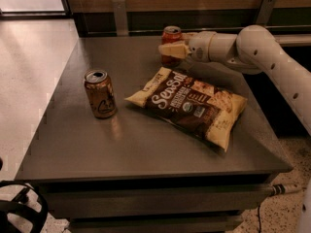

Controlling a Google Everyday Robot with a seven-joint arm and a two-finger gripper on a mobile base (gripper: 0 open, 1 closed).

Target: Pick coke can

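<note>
Small red aluminium coke can (171, 33) stands upright at far edge of grey table (121, 144). Cream two-finger gripper (172, 49) overlaps its front; apart or clamped: cannot tell. 1 gold-brown can (100, 93) stands well apart.

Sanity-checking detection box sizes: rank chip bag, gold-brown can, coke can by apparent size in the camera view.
1. chip bag, clearly largest.
2. gold-brown can.
3. coke can: looks smaller, but it stands farther back and the gripper, across its front, hides part; the cans may really match.
</note>
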